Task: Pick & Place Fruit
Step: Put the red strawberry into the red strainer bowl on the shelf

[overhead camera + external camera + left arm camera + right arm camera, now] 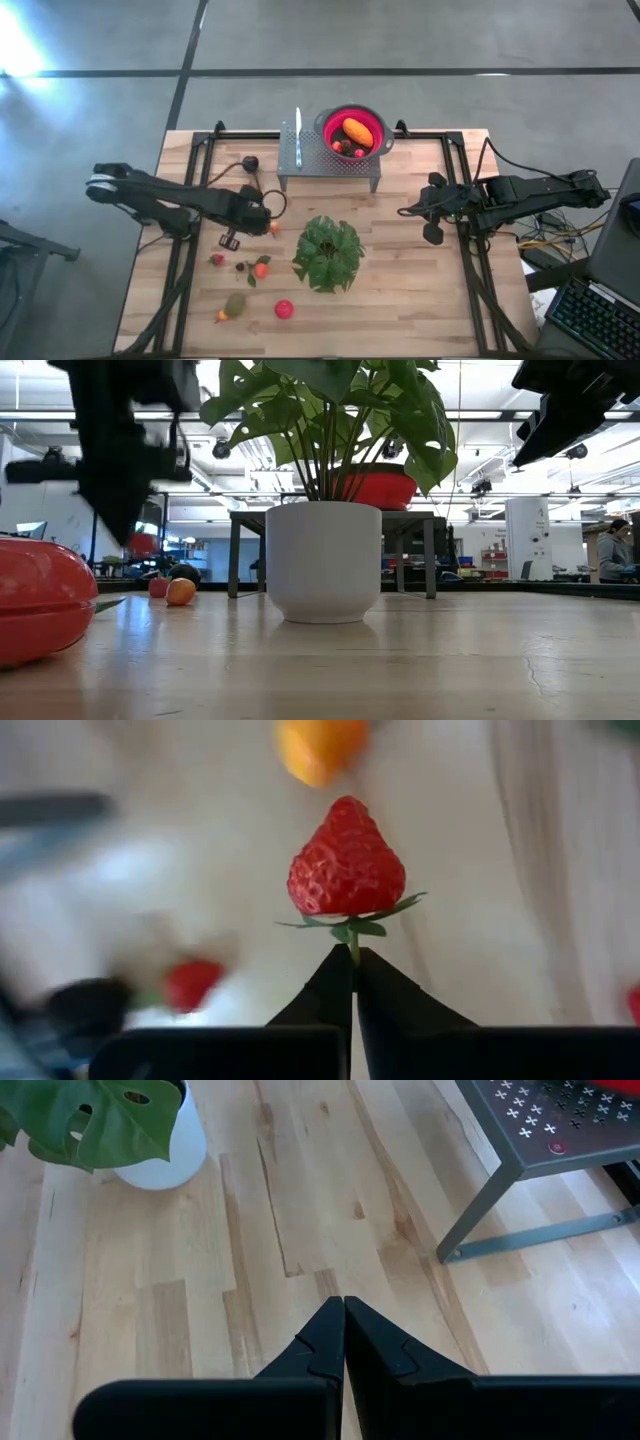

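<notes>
Wooden surface [420, 300]: left claw [352, 960] pinches a strawberry [346, 860] by its stem, lifted, fruit pointing straight ahead; red bowl [352, 131] lies beyond. Right claw [343, 1315] closed, empty, waiting.

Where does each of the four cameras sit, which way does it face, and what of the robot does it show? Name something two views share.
High view: above the table, looking straight down; both arms, red bowl on the grey stand.
Low view: table-top height, looking level across; plant in a white pot, arm parts hanging from above.
Left wrist view: on the left arm; left gripper shut on a strawberry stem.
Right wrist view: on the right arm; right gripper shut, empty, over bare wood.
Shared: the plant shows in high, low and right wrist views.
</notes>
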